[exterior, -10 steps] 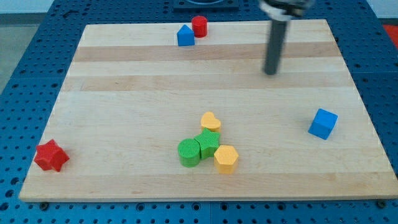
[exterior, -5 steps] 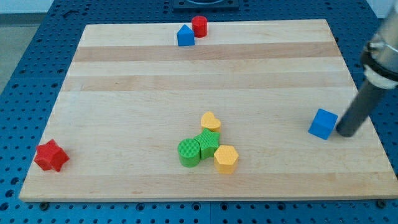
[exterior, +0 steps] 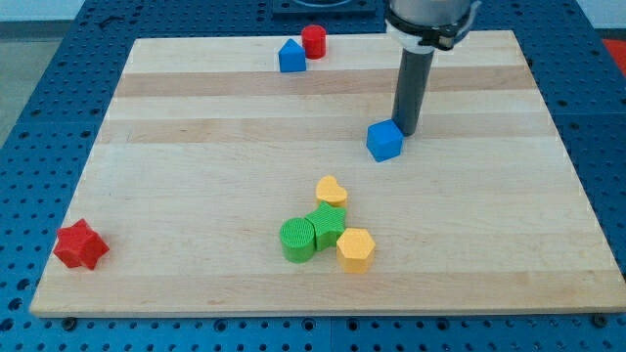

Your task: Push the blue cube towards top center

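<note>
The blue cube (exterior: 385, 141) lies on the wooden board (exterior: 196, 156), right of the board's middle. My tip (exterior: 405, 131) rests on the board just at the cube's upper right side, touching or nearly touching it. The dark rod rises from there toward the view's top.
A blue house-shaped block (exterior: 291, 56) and a red cylinder (exterior: 313, 41) sit together at the top centre-left. A yellow heart (exterior: 332, 191), a green cylinder (exterior: 297, 240), a second green block (exterior: 330, 225) and a yellow hexagon (exterior: 356, 249) cluster at bottom centre. A red star (exterior: 80, 244) lies at bottom left.
The blue cube has slid from the right side up and left to right of the middle. My tip moved with it, from the cube's right side to its upper right.
</note>
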Robot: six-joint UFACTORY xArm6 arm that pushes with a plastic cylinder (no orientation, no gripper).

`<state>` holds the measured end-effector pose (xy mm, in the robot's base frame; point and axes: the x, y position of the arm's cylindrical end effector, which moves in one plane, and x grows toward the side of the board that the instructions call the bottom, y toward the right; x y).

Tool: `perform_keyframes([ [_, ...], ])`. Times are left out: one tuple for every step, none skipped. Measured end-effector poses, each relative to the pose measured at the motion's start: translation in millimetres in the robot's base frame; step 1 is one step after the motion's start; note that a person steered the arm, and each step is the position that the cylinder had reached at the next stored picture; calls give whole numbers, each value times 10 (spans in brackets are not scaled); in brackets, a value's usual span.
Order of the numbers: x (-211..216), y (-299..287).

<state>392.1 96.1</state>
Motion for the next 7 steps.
perform_keyframes([
  [374,65],
  [762,254],
  [849,-143],
  [733,-187],
  [559,-169],
  [219,-170],
  [-103,-385],
])
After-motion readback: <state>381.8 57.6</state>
